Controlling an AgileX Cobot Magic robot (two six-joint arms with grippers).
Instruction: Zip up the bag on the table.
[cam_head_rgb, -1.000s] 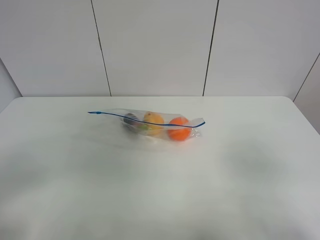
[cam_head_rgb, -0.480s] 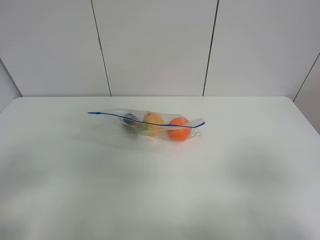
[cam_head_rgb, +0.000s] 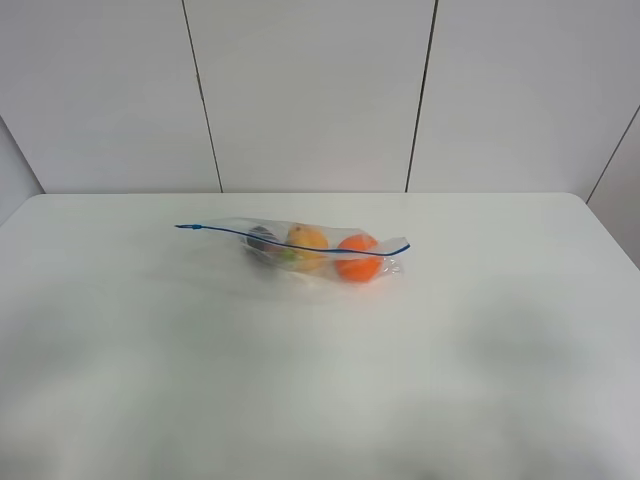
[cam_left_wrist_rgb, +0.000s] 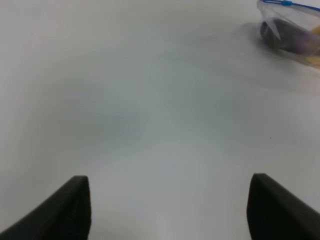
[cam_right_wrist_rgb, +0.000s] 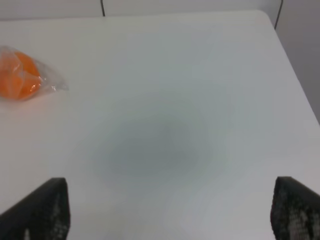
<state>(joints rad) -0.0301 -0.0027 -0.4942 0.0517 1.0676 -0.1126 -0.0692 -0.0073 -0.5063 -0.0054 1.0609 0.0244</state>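
While nothing touches it, the clear zip bag (cam_head_rgb: 300, 247) lies on its side toward the far middle of the white table (cam_head_rgb: 320, 380) in the high view, its blue zipper strip (cam_head_rgb: 290, 239) running along the upper edge. An eggplant (cam_head_rgb: 262, 240), a yellow pear (cam_head_rgb: 307, 240) and an orange (cam_head_rgb: 358, 257) show through the plastic.

From the left wrist, the left gripper (cam_left_wrist_rgb: 170, 207) hangs over bare tabletop, jaws spread wide, the bag's eggplant end well apart from it.

From the right wrist, the right gripper (cam_right_wrist_rgb: 170, 212) is likewise spread wide and holding nothing, the orange end well off.
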